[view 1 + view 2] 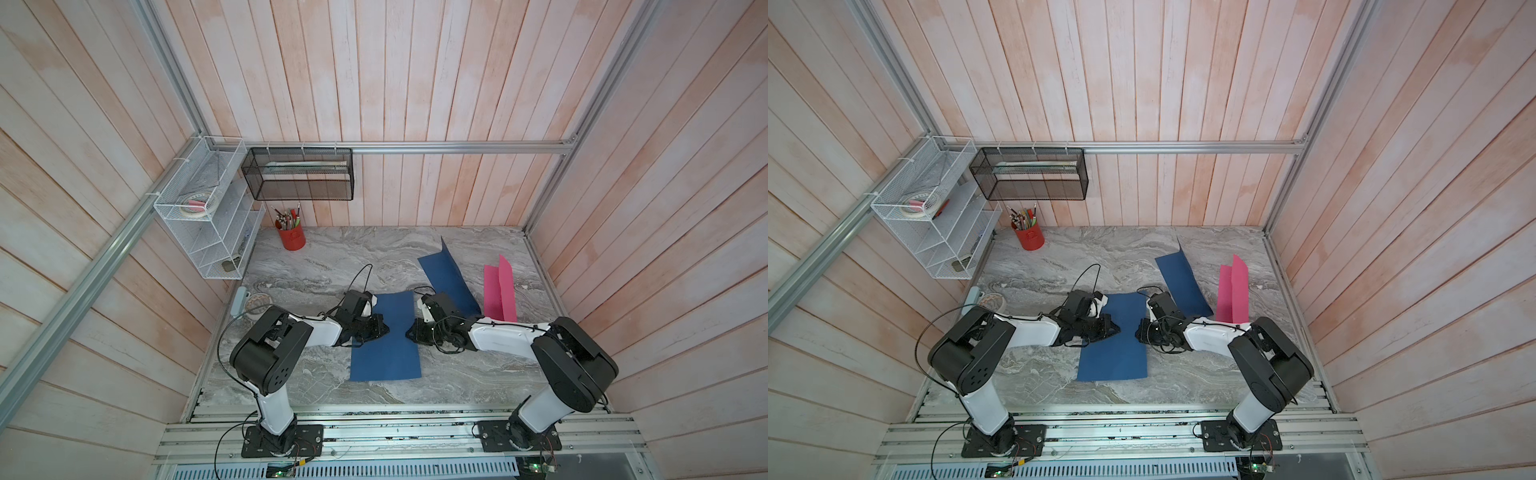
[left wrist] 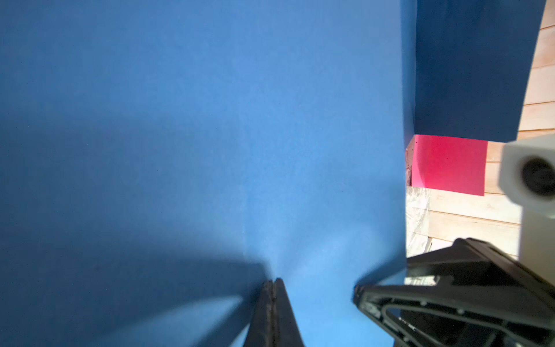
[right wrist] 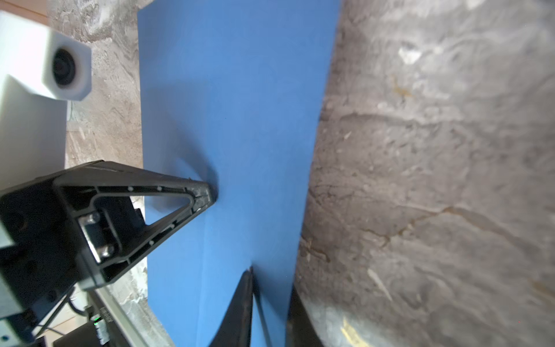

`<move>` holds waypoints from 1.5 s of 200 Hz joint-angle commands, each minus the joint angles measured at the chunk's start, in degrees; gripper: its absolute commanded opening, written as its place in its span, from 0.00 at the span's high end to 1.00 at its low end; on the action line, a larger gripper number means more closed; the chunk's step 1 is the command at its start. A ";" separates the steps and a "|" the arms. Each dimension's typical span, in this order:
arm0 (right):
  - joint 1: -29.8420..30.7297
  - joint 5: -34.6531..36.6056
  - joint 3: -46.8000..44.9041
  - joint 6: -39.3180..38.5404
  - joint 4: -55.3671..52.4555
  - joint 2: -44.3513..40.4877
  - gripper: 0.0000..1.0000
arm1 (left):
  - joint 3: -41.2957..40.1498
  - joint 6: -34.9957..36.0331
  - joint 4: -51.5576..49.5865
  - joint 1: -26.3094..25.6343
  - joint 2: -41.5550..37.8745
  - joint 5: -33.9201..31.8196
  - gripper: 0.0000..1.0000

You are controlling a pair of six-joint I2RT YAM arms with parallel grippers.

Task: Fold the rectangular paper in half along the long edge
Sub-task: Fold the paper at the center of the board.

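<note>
Atop the blue paper (image 1: 386, 357), closed left jaws rest.

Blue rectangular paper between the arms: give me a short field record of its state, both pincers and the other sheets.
target: blue rectangular paper sheet, unfolded on the grey marble-patterned tabletop
left pincer: shut, tip pressing on the sheet
right pincer: jaws slightly apart, astride the sheet's edge
other sheets: darker blue creased paper and pink creased paper, each with one flap raised, on the robot's right
fold: not yet made
</note>
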 commanded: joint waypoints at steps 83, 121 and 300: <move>-1.53 3.32 -0.83 -1.75 -2.35 -2.85 1.00 | 1.32 0.19 -9.91 -0.03 -0.91 -3.40 1.00; -4.43 0.36 -3.77 -1.71 -0.10 -4.30 1.00 | 1.49 0.13 -12.39 2.65 -10.57 -3.71 1.00; -8.55 -2.22 -0.26 -8.06 -4.38 -3.46 1.00 | -2.39 -0.10 -13.13 0.35 -7.14 -5.19 1.00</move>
